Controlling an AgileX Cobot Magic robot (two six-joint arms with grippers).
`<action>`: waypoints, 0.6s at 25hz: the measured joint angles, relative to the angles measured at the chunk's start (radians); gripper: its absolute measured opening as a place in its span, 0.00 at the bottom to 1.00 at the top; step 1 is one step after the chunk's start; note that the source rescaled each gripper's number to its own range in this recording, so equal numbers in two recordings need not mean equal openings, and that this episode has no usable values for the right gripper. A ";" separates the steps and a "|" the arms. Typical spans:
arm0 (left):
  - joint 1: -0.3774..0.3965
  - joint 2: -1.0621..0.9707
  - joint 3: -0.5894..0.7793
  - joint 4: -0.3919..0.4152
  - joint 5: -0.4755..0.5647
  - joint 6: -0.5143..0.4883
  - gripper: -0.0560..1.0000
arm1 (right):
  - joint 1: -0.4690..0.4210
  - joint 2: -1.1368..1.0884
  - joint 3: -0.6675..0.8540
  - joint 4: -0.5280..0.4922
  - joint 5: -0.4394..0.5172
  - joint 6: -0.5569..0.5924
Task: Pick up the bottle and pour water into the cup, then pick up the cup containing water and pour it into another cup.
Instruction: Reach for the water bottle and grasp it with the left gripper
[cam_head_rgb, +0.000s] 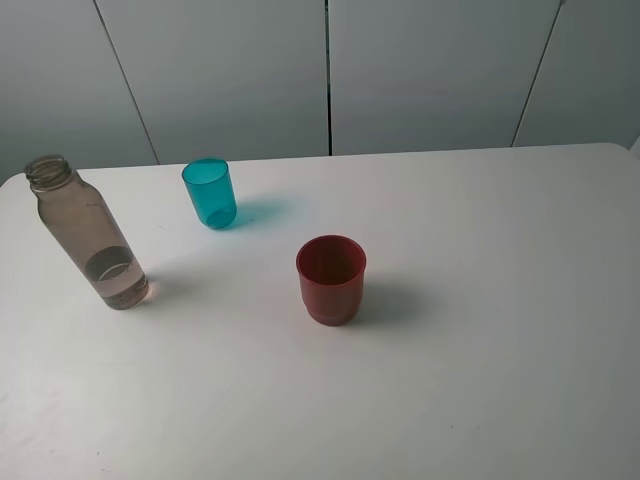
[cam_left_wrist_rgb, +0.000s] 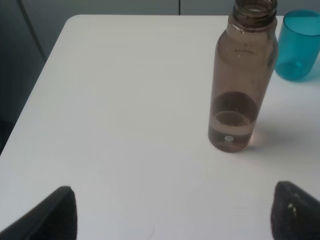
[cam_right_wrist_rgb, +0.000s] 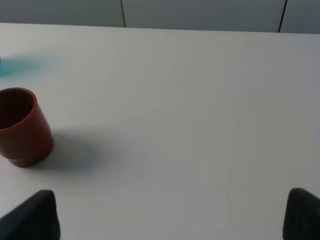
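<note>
At the left edge of the overhead frame, the bottle (cam_head_rgb: 88, 235) stands upright, uncapped, a little water at its bottom; the teal cup (cam_head_rgb: 210, 193) is upper left, the red cup (cam_head_rgb: 331, 278) near centre. My left gripper (cam_left_wrist_rgb: 172, 215) and right gripper (cam_right_wrist_rgb: 172, 215) both gape, empty. Light, slick plastic, I judge: grip mid-body.
</note>
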 joint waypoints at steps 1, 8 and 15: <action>0.000 0.000 0.000 0.000 0.000 0.000 0.96 | 0.000 0.000 0.000 0.000 0.000 0.000; 0.000 0.000 0.000 0.000 0.000 0.000 0.96 | 0.000 0.000 0.000 0.000 0.000 0.000; 0.000 0.000 0.000 0.000 0.000 0.000 0.96 | 0.000 0.000 0.000 0.000 0.000 0.000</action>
